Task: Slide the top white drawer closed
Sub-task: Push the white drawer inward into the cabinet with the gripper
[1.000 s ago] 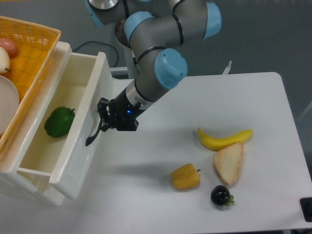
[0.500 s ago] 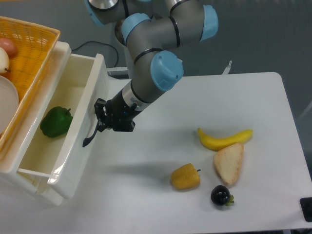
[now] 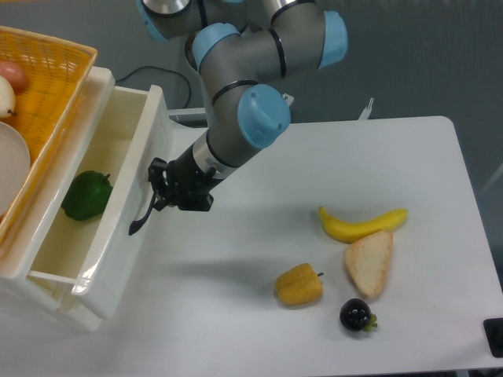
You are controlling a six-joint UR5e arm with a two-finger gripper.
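Observation:
The top white drawer [image 3: 126, 196] stands partly pulled out of the white cabinet at the left, with a green pepper [image 3: 85, 196] lying inside. Its black curved handle [image 3: 143, 214] runs down the front panel. My gripper [image 3: 159, 191] presses against that front panel right at the handle. The black fingers [image 3: 157, 174] sit close together around the handle's upper part; whether they clamp it cannot be told.
An orange woven basket [image 3: 47, 86] with a white plate and an onion sits on the cabinet top. On the table lie a banana [image 3: 361, 223], a bread slice [image 3: 369, 263], a yellow bell pepper and a dark fruit [image 3: 356, 314].
The gripper has moved left together with the drawer front, and the drawer has slid further into the cabinet. The green pepper moved left with it.

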